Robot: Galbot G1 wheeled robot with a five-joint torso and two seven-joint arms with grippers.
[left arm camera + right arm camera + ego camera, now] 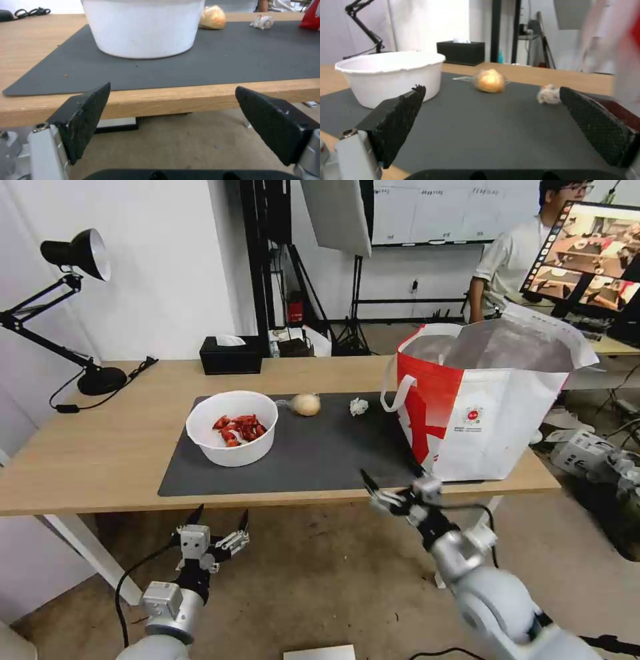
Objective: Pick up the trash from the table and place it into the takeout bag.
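Note:
On the table (100,447), a dark grey mat (313,453) carries a white bowl (230,455) of red shellfish scraps, a beige wrapped lump (306,405) and a small crumpled tissue (359,407). The red-and-white takeout bag (490,400) stands open at the mat's right end. My left gripper (221,517) is open, just short of the table's front edge and in front of the bowl (143,27). My right gripper (392,477) is open and empty at the front edge beside the bag, facing the lump (490,80) and the tissue (547,94).
A black tissue box (231,355) sits at the table's back edge and a black desk lamp (83,253) at the back left. A monitor (587,253) and floor equipment (590,453) stand beyond the bag on the right.

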